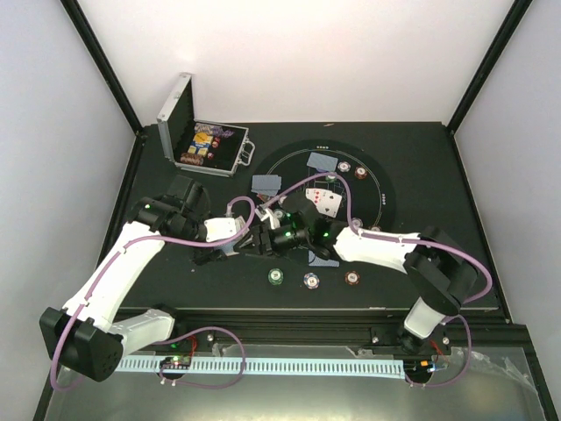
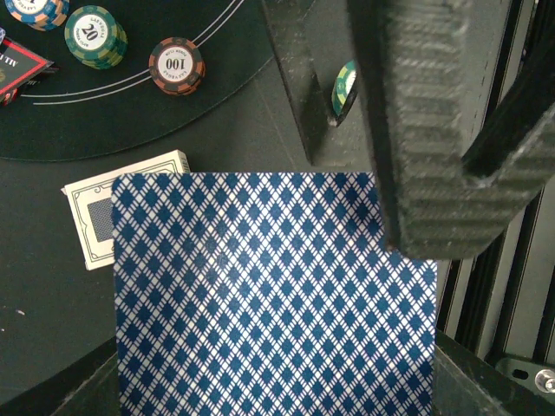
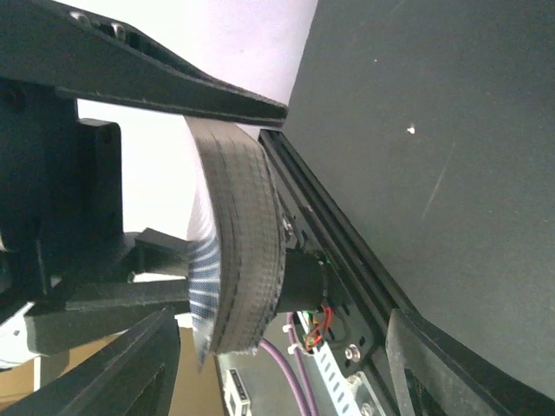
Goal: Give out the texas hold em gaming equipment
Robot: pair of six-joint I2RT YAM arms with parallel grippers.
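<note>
R hand [image 1: 289,233]: ribbed finger [image 2: 425,130] near corner of blue-backed deck [image 2: 269,303]; open and empty, L hand [image 1: 256,239] holds the deck.

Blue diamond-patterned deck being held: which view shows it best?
Left wrist: the deck fills the lower middle of the frame, its back pattern sharp. Right wrist shows mainly the thick side of it. In top external it is hidden where the arms meet.

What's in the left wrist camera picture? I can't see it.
A blue-and-white diamond-backed deck of cards fills the lower picture, with a dark ribbed gripper finger overlapping its top right corner. Behind lie a cream card box, green round poker chips and dark red round poker chips.
</note>
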